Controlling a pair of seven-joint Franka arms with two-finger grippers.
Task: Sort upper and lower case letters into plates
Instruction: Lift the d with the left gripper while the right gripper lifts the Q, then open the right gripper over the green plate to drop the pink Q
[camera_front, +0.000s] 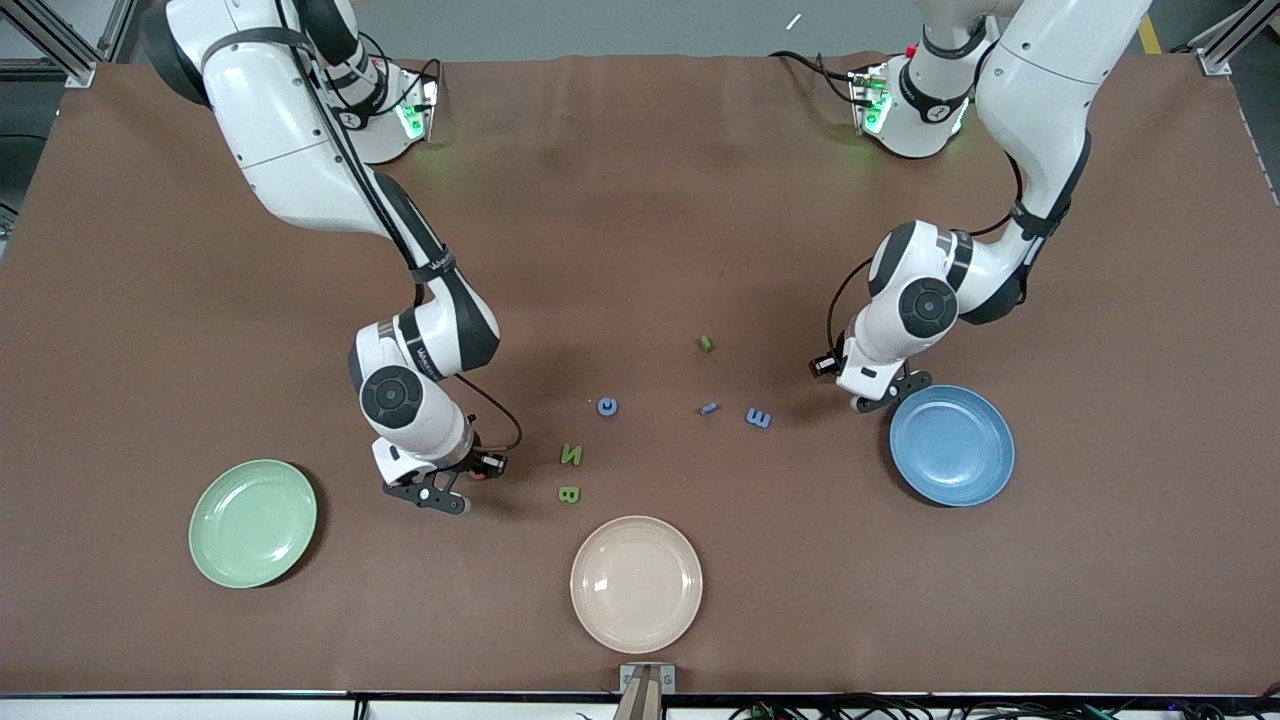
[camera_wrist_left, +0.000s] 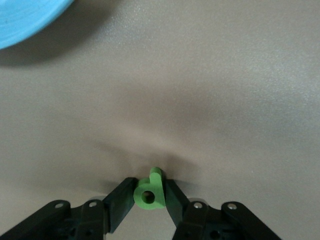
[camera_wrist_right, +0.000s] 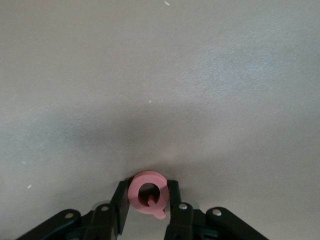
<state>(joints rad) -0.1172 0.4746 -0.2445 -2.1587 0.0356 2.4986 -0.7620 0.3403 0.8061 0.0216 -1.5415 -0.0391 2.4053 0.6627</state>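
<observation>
Right gripper (camera_wrist_right: 148, 201) clamped on pink Q (camera_wrist_right: 146, 197), down at the table between green plate (camera_front: 252, 522) and beige plate (camera_front: 636, 583). Left gripper (camera_wrist_left: 150, 196) pinching green letter (camera_wrist_left: 150, 193) beside blue plate (camera_front: 951, 445). Thin edge grips; could twist loose during lifting.

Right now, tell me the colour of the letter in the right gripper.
Pinkish-red: the letter Q, pinched in the right gripper. It shows best in the right wrist view.

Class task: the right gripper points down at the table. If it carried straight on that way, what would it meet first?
The right gripper, shut on the pink Q, points at bare brown table. Nothing else shows ahead, so it would likely meet the table first, Q leading.
</observation>
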